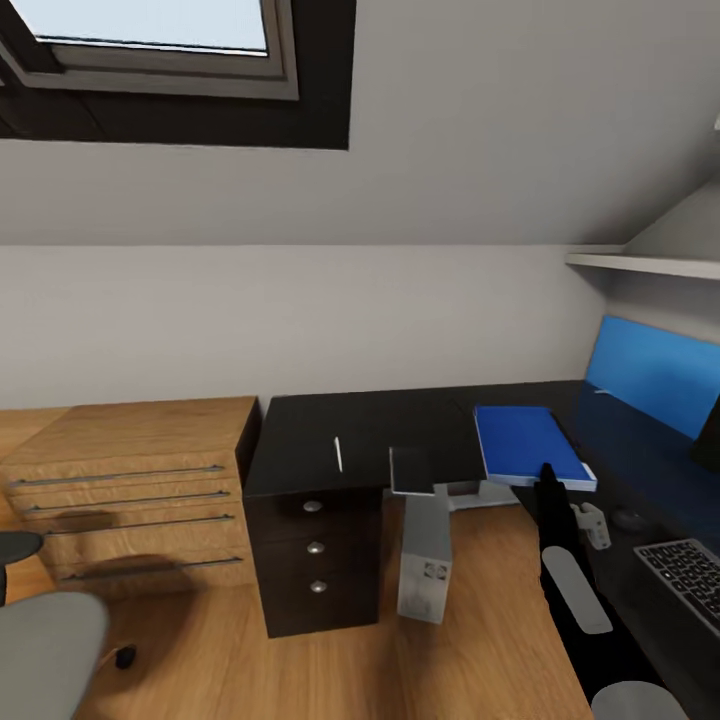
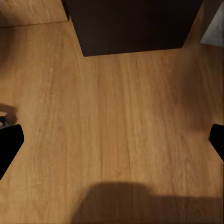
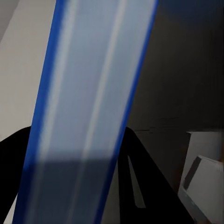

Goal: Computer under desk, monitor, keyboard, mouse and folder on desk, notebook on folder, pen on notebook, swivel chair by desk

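— What couldn't I make out?
— My right gripper (image 1: 548, 472) hid the folder's (image 1: 528, 443) near edge; its jaws were unreadable.
— And further right?
— The keyboard (image 1: 688, 577) and monitor (image 1: 709, 436) ran off-frame; the swivel chair (image 1: 45, 650) too, on the left.

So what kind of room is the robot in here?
Probably a home office corner in an attic room: a black L-shaped desk with a keyboard, a wooden drawer cabinet, and a skylight in the sloped ceiling.

folder (image 1: 528, 445) bright blue | desk (image 1: 400, 425) glossy black | computer (image 1: 425, 555) light grey | pen (image 1: 338, 453) white
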Robot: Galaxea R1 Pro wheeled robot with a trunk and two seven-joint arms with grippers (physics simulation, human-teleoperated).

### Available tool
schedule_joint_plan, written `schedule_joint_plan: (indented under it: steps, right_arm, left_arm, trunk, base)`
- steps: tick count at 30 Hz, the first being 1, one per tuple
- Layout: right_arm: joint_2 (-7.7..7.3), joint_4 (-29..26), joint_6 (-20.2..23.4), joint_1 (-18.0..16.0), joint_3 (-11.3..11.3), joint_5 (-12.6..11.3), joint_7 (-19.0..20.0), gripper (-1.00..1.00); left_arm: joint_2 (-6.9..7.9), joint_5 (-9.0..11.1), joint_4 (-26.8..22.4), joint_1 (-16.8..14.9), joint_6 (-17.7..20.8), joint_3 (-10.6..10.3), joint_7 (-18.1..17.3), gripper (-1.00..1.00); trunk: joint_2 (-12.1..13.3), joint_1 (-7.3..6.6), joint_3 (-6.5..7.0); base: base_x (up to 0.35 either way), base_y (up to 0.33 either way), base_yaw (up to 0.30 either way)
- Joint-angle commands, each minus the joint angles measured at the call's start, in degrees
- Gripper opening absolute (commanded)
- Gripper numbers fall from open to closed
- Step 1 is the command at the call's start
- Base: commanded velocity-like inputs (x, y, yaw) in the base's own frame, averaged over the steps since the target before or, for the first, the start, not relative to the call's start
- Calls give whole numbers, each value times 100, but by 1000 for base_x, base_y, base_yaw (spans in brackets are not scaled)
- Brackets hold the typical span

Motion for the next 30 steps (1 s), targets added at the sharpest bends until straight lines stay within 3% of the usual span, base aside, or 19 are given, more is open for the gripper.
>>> schedule_joint_plan:
  steps: [1,7,17,30]
  right_arm:
    - [-3,-6,-20,-3,11,-29,-20,-100]
    - [-2,-6,-20,-3,14,-37,-20,-100]
    - [-2,-22,-5,-3,15,-43,-20,-100]
    - [7,-35,-15,-3,14,-50,-11,-100]
  left_arm:
    - [7,53,-1,-9,-32,-42,36,100]
    - [9,60,-1,-9,-33,-32,37,100]
    - [8,75,2,-9,-33,-31,19,100]
    - [6,79,5,-9,-24,-31,11,100]
  trunk:
    - [-4,0,-6]
    - [-4,0,-14]
    - [-4,0,-24]
    - [-4,0,-24]
  base:
    - [0,0,-263]
    - [0,0,-218]
    - [25,-1,-25]
    - [303,-182,0]
